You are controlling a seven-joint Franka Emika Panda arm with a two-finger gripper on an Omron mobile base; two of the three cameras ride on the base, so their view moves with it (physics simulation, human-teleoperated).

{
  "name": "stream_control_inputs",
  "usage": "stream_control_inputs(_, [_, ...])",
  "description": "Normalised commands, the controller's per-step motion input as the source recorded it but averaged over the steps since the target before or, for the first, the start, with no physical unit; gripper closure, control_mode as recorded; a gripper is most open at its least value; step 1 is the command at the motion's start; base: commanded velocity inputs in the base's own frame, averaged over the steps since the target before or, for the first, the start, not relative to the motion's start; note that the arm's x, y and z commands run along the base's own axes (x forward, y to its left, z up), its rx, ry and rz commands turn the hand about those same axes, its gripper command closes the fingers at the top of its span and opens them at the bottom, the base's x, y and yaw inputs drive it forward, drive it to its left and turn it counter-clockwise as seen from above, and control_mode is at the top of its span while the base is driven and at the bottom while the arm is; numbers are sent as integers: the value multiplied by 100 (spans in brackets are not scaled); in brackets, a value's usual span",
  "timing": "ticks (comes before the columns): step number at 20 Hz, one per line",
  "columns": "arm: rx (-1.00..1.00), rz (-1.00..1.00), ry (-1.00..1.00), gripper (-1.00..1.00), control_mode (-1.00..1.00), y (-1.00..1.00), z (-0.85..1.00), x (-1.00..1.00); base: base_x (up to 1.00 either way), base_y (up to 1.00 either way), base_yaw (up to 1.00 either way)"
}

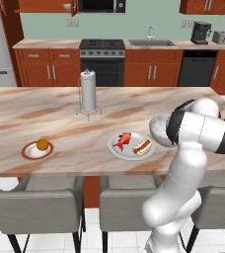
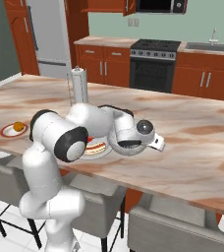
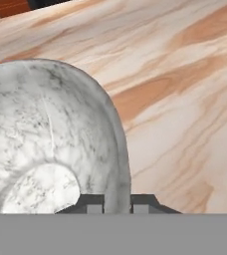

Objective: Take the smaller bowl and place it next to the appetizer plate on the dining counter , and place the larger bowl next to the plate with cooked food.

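Two dark fingertips [image 3: 94, 204] pinch the rim of a marbled bowl [image 3: 51, 144] in the hand view, one inside and one outside the wall, nearly closed on it. Gripper [image 3: 114, 205] is cut off at the bottom there; in the base views it is mostly hidden by the arm. Which of the two bowls this is cannot be told. Bowl sits low over the dining counter [image 1: 60, 123], just right of the plate with cooked food [image 1: 131, 146]; contact with the top is unclear. Appetizer plate [image 1: 37, 149] lies far left, paper towel holder [image 1: 88, 94] beyond, stools [image 1: 38, 200] near.
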Motion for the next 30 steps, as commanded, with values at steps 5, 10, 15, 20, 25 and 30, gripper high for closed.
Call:
stream_control_inputs(5, [-2, 0, 0, 100, -100, 0, -51, 46, 0, 0, 0])
stream_control_inputs(10, [-3, 0, 0, 100, -100, 0, -54, 10, 0, 0, 0])
stream_control_inputs(15, [-9, 0, -3, -100, -100, 0, 26, -27, 0, 0, 0])
stream_control_inputs(20, [-22, 0, -23, -100, -100, 2, 98, -33, 0, 0, 0])
stream_control_inputs(25, [-24, 1, -17, -100, -100, 20, 98, -36, 0, 0, 0])
stream_control_inputs(30, [-23, 5, -1, -100, -100, 9, 80, -71, 0, 0, 0])
